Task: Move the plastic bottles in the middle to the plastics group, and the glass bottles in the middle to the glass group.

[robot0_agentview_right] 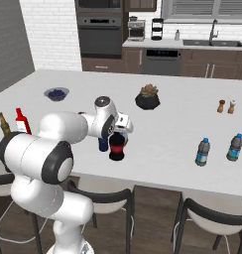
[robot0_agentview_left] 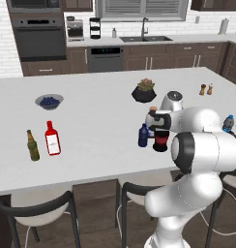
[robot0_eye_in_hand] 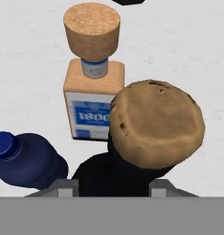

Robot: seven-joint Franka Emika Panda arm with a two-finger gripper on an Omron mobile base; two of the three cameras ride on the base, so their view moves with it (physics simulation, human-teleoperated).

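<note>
Here, the pincer is seen lowered over the squat black bottle, its fingertips set on either side of the dark body beneath the brown cork; whether the bottle is actually clamped cannot be told. Just beyond the pincer, the pale squarish bottle is stood upright, and the navy-blue bottle is found close beside it on the white tabletop.

Pretty clearly a home kitchen. Wall oven, sink, dishwasher, and a big white island with stools.
</note>
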